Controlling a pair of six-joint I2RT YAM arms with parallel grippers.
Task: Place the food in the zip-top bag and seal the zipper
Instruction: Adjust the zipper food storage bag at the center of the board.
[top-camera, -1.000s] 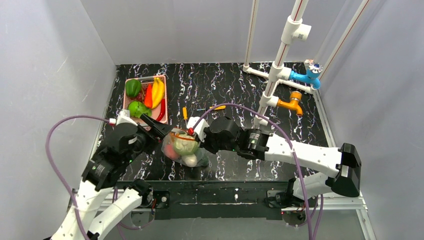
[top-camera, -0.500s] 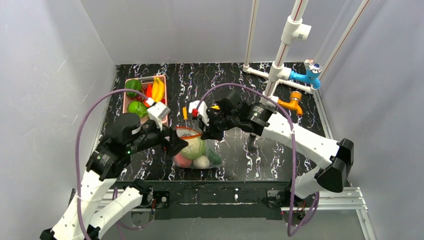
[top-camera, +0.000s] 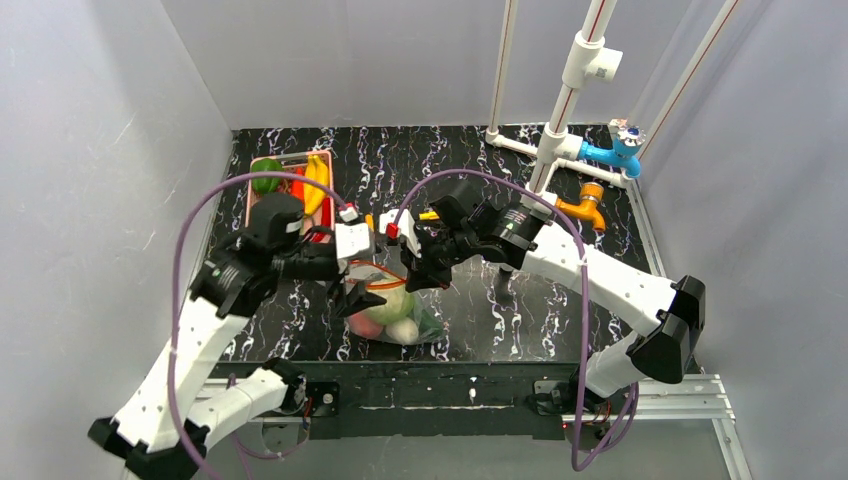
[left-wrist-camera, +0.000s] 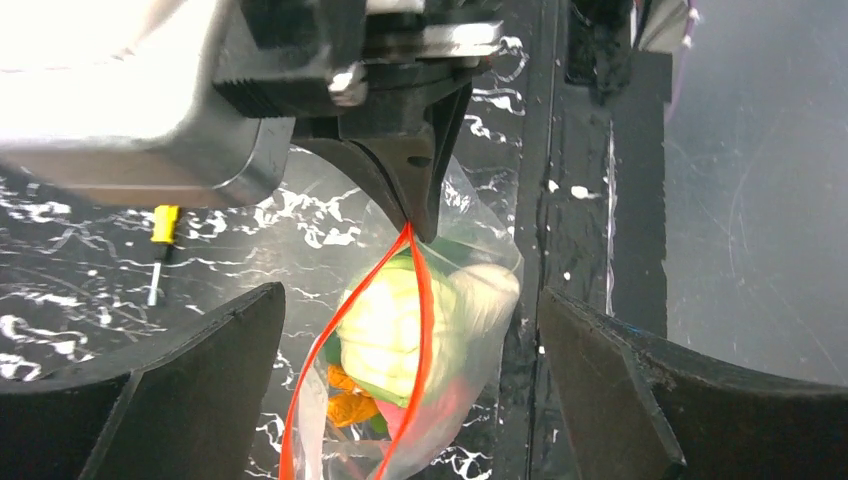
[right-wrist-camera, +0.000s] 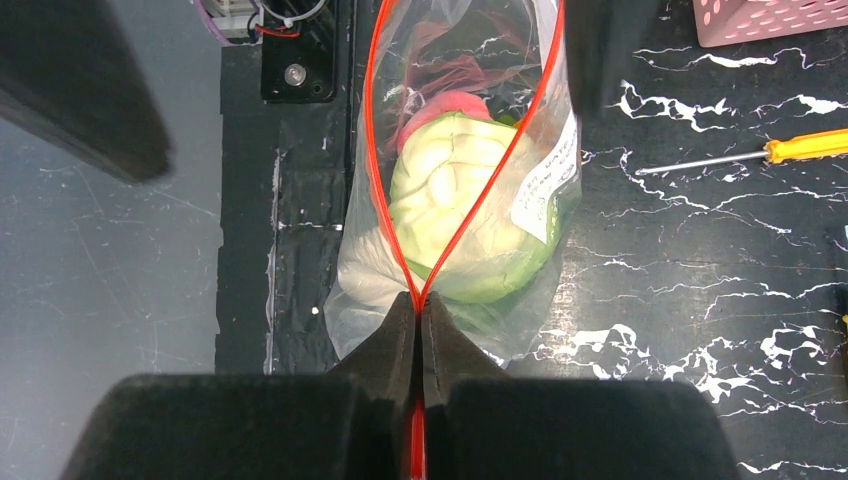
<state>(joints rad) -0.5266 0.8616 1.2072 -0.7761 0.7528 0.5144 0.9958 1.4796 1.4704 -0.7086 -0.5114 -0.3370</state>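
Note:
The clear zip-top bag (top-camera: 397, 312) hangs in front of the arms with the food inside: green cabbage (right-wrist-camera: 455, 215), pink ball (right-wrist-camera: 440, 105), white radish (left-wrist-camera: 485, 295), orange piece (left-wrist-camera: 345, 405). My right gripper (right-wrist-camera: 418, 298) is shut on one end of the orange-red zipper (right-wrist-camera: 385, 200) and holds the bag up; it also shows in the top view (top-camera: 410, 278). The zipper is joined only at that pinch and gapes open in a V beyond it. My left gripper (left-wrist-camera: 410, 292) is open with its fingers (left-wrist-camera: 160, 390) either side of the bag's mouth, touching nothing.
A pink basket (top-camera: 290, 156) of peppers and bananas stands at the back left, partly behind my left arm. Yellow-handled screwdrivers (right-wrist-camera: 720, 158) lie on the black marbled table behind the bag. A white pipe stand (top-camera: 545, 170) with taps is at the back right.
My right gripper has kept the bag's zipper end in about the same place. My left arm has swung up and right, and its open fingers now straddle the bag's mouth.

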